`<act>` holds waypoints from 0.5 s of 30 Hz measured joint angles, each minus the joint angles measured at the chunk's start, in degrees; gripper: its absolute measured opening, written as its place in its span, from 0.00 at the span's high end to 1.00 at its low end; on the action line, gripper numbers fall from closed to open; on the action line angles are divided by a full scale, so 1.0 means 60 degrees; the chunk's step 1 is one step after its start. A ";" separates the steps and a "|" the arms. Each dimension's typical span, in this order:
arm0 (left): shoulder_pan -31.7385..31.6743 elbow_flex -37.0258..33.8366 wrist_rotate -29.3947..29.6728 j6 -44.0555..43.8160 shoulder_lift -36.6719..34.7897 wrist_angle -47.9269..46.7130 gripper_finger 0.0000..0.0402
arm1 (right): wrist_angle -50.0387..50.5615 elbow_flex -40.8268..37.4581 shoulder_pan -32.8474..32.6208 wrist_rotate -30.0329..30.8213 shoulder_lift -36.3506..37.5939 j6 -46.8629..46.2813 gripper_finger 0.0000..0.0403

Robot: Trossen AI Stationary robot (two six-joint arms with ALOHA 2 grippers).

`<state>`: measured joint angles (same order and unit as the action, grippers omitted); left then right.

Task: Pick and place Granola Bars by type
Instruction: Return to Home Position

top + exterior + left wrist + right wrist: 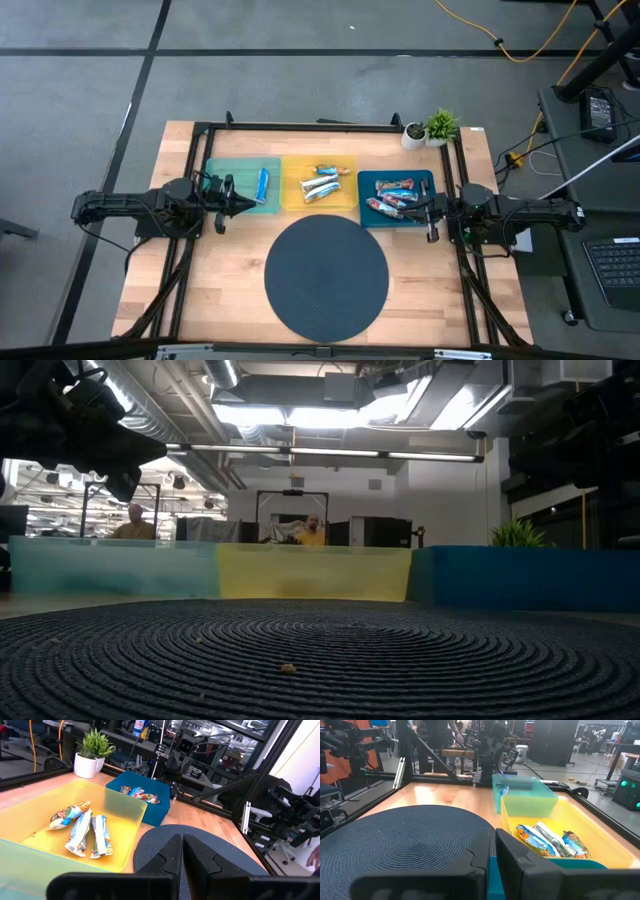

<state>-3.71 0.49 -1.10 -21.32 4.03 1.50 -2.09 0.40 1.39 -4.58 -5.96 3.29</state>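
Note:
One blue granola bar (263, 184) lies in the teal tray (222, 175). Silver-white bars (322, 184) lie in the yellow tray (345, 200), also seen in the left wrist view (82, 832) and right wrist view (550, 840). Red-brown multicolour bars (395, 195) lie in the blue tray (368, 218). My left gripper (238, 205) hovers shut at the teal tray's near edge, pointing right (181, 852). My right gripper (428, 212) is shut beside the blue tray's near right corner, pointing left (492, 855). Neither holds anything.
A round dark woven mat (326, 272) lies on the wooden table between the arms, near of the trays (320, 650). A small potted plant (430, 128) stands at the far right corner. A black frame (300, 128) runs round the table. People show in the room behind.

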 joint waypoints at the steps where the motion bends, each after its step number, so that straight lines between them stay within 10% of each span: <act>1: -0.0003 0.0000 0.0000 -0.0004 -0.0003 0.0000 0.98 | 0.0002 0.0000 0.0000 0.0000 0.0000 -0.0007 0.92; 15: -0.0002 0.0000 0.0000 0.0000 -0.0001 0.0000 0.98 | 0.0001 0.0000 0.0000 0.0000 0.0000 0.0006 0.92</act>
<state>-3.72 0.49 -1.10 -21.32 4.02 1.50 -2.08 0.40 1.39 -4.58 -5.96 3.33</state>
